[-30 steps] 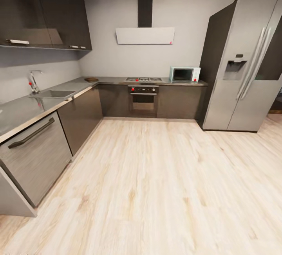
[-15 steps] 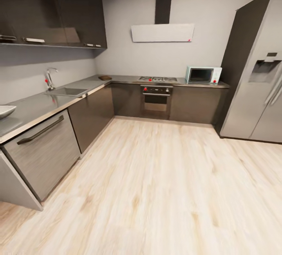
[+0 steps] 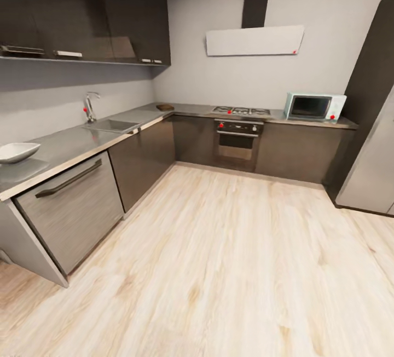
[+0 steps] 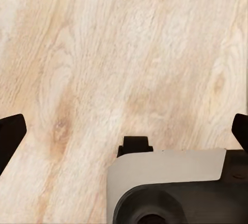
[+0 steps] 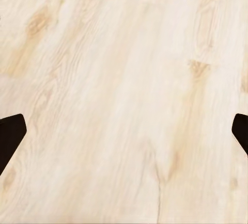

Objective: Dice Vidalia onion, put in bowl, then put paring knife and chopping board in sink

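In the head view the grey sink (image 3: 112, 125) is set into the countertop (image 3: 65, 146) along the left wall, with its chrome tap (image 3: 90, 106) and red knob behind it. The white bowl (image 3: 16, 151) stands on the countertop at the near left. A small brown object, probably the chopping board (image 3: 164, 107), lies at the far corner of the worktop. The onion and the paring knife are not discernible from here. My left gripper (image 4: 125, 133) is open over the plank floor. My right gripper (image 5: 125, 133) is likewise open over the floor, nothing between its fingers.
Dark cabinets (image 3: 139, 160) run under the worktop. The back wall holds a hob (image 3: 241, 110), an oven (image 3: 236, 140) and a microwave (image 3: 313, 106). A fridge (image 3: 372, 165) stands at the right. Wide wooden floor (image 3: 230, 258) lies between.
The whole head view has slid to the right, so the camera has turned left. The bowl has come fully into the picture and most of the fridge has left it.
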